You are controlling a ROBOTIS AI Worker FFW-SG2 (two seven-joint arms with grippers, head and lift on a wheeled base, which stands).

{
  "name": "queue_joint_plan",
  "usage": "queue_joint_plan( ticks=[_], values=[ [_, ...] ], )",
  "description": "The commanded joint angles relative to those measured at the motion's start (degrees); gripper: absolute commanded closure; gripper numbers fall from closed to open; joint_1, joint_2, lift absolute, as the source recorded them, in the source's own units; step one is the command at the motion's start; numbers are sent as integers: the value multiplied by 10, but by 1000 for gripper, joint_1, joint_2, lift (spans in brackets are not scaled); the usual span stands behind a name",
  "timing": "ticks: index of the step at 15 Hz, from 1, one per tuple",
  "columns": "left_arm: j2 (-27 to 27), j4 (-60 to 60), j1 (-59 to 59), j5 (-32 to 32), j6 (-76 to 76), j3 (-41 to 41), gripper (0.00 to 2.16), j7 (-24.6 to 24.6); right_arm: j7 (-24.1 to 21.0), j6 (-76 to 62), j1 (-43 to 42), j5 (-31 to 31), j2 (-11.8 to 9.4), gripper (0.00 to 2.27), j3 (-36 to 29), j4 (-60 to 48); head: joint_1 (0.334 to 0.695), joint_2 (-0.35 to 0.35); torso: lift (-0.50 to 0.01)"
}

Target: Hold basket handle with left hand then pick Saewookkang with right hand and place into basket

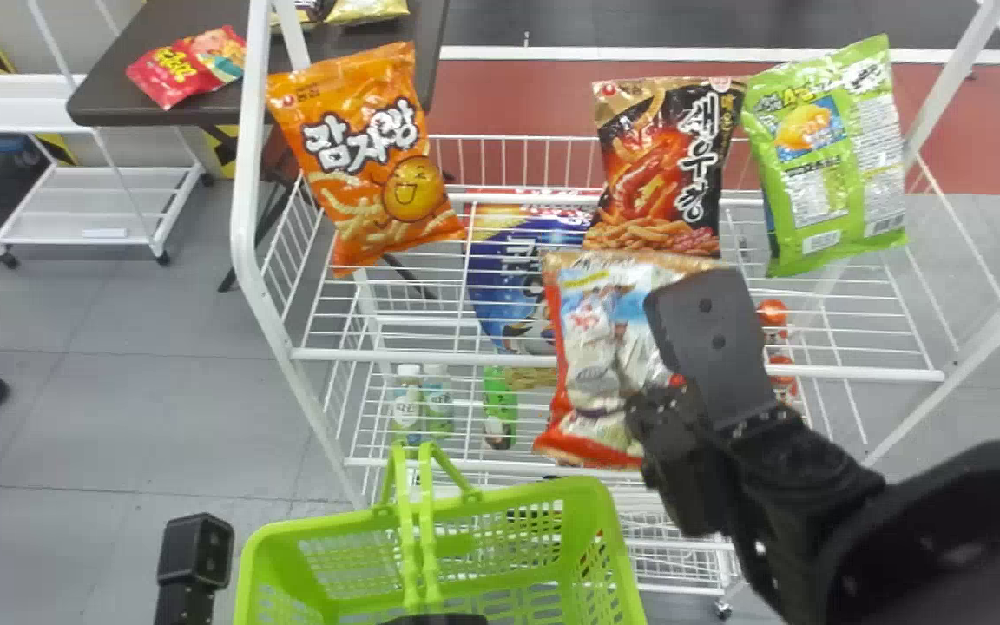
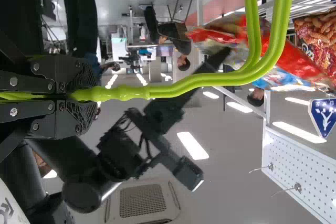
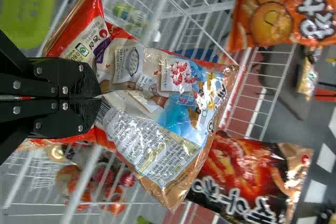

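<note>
Left gripper (image 1: pixel 435 619): fingers clamped on green basket handle (image 1: pixel 427 540). Right gripper (image 1: pixel 641 413): fingers pinched on Saewookkang (image 1: pixel 600 347), red-edged bag, held up at white wire rack (image 1: pixel 483 356), outside the basket (image 1: pixel 517 496). Black snack bag (image 1: pixel 661 165) just behind it.

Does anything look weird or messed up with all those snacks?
A little. The green snack bag on the wire rack shows its barcode side, while the orange snack bag shows its front and leans sideways. The Saewookkang bag in the right gripper looks wrinkled. Nothing looks spilled or torn.
</note>
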Motion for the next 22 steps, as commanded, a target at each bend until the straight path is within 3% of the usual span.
queue_joint_plan(
  ticks=[1, 7, 10, 12, 16, 22],
  values=[
    [0, 0, 0, 0, 18, -1, 2152, 0, 1, 19, 20, -6, -11, 2240, 17, -45, 695, 16, -19],
    [0, 0, -1, 0, 18, -2, 2152, 1, 1, 19, 39, -5, -27, 2240, 94, -95, 695, 114, -19],
    [0, 0, 0, 0, 18, -3, 2152, 1, 1, 19, 42, 24, -32, 2236, 113, -95, 695, 155, -19],
    [0, 1, -2, 0, 18, -4, 2152, 1, 1, 19, 42, 32, -38, 2240, 108, -94, 695, 154, -19],
    [-1, 7, -11, -3, 18, -5, 2152, 4, 66, 19, 46, 54, -40, 2236, 101, -68, 695, 143, -19],
    [-3, 21, -63, -4, 18, -1, 2152, 19, 94, 19, 62, 55, -47, 2236, 96, -57, 695, 126, -19]
  ],
)
